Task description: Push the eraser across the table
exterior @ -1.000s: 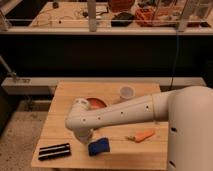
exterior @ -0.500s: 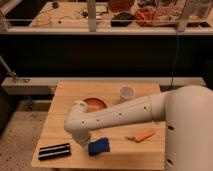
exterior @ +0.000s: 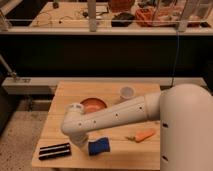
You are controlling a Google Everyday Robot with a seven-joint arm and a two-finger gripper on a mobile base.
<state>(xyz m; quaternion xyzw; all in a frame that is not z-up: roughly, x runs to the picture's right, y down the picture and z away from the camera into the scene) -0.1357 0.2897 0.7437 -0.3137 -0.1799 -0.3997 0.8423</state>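
The eraser (exterior: 98,147), which I take to be the blue block (the black bar (exterior: 54,150) to its left is the other candidate, and I cannot rule it out), lies flat near the front edge of the table (exterior: 70,95), a little left of the middle.

In the camera view, the only one, the white arm (exterior: 115,117) reaches in from the right, bends at a bulky joint over the left half of the table and turns down toward the front. The gripper (exterior: 81,146) is at its foot, low over the wood in the gap between the black bar and the eraser, just beside the eraser's left end. I cannot tell whether it touches the block, but its fingers are nearly closed.

Over the last second the bent joint has sunk a little and drifted slightly left, taking the gripper lower. The eraser, the black bar, the red bowl (exterior: 94,105), the white cup (exterior: 128,92) and the orange piece (exterior: 144,135) sit where they were. By my judgement the push has not begun: the gripper is still moving left, away from the blue block and toward the black bar. A sweep to the right from here would drive the eraser along the front edge, where an off-centre contact could pivot it or tip it off the table.
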